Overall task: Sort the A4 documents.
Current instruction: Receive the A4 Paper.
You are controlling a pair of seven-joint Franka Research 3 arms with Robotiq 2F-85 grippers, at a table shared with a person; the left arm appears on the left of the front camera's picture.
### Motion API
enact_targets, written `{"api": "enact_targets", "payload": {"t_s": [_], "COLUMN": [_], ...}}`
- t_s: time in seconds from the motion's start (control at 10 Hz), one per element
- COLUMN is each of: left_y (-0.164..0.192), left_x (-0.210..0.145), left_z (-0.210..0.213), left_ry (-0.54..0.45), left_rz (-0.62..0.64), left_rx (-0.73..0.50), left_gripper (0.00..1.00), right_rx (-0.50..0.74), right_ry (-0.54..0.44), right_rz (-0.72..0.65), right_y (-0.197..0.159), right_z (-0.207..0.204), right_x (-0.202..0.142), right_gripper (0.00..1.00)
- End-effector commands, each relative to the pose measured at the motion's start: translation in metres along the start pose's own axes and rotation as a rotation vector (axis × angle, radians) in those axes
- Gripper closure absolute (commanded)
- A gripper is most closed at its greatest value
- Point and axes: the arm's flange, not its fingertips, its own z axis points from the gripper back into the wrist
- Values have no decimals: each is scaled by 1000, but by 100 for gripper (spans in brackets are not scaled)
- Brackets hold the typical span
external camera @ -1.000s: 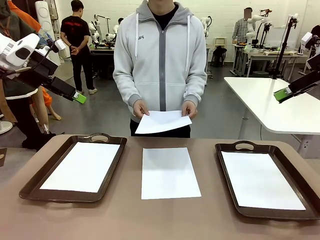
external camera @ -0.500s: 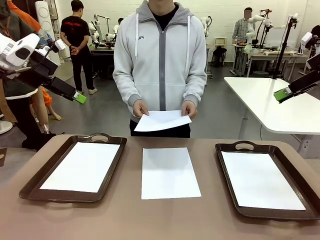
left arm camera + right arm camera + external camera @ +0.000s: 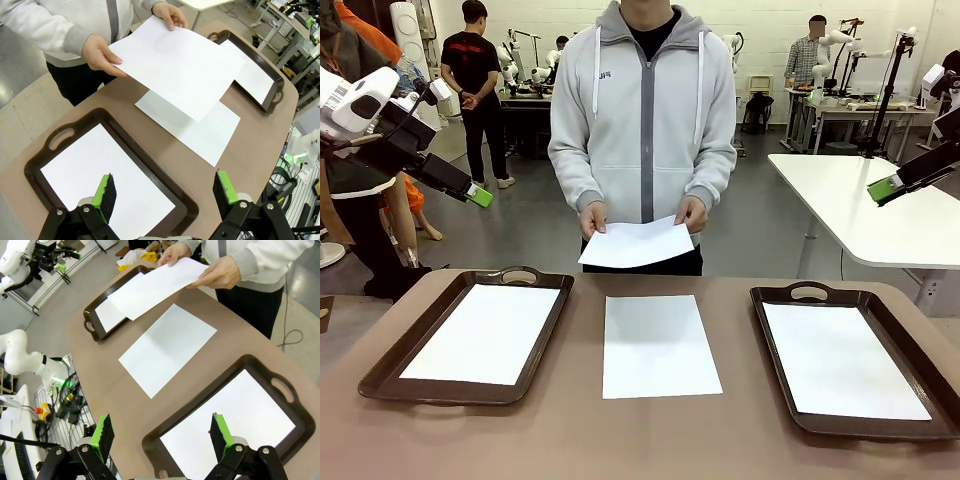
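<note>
- Landmark: the middle sheet, 1 of the A4 documents, lies flat on the bare brown table. Its long edges run from your side toward the person.
- To the left of the middle sheet, just apart from it, you see the left tray, dark brown, with its handle at the far end. The left-tray sheet lies flat inside it.
- To the right of the middle sheet, slightly farther off, stands the right tray, which matches the left tray. The right-tray sheet lies flat inside it.
- Beyond and above the middle sheet, the held sheet hangs clear of the table. The person grips it with 2 hands, the left-tray-side hand and the right-tray-side hand.
- Your left gripper hovers high, on the left-tray side of the middle sheet. Its jaws are spread wide, with nothing between the green pads.
- Your right gripper hovers high, on the right-tray side of the middle sheet. Its jaws are equally wide and empty.
</note>
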Motion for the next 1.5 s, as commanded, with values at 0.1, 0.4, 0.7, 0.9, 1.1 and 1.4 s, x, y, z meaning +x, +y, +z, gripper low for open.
{"api": "enact_targets", "payload": {"t_s": [0.1, 0.4, 0.7, 0.9, 1.1, 1.4], "left_y": [0, 0, 0, 0, 0, 0], "left_x": [0, 0, 0, 0, 0, 0], "left_z": [0, 0, 0, 0, 0, 0], "left_ry": [-1, -1, -1, -1, -1, -1], "left_rz": [-1, -1, -1, -1, -1, -1], "left_rx": [-1, -1, -1, -1, -1, -1], "left_gripper": [0, 0, 0, 0, 0, 0], "right_rx": [0, 0, 0, 0, 0, 0], "right_ry": [-1, -1, -1, -1, -1, -1], "right_rz": [1, 1, 1, 1, 1, 1], "right_y": [1, 1, 1, 1, 1, 1], "right_z": [0, 0, 0, 0, 0, 0], "right_x": [0, 0, 0, 0, 0, 0], "right_gripper": [0, 0, 0, 0, 0, 0]}}
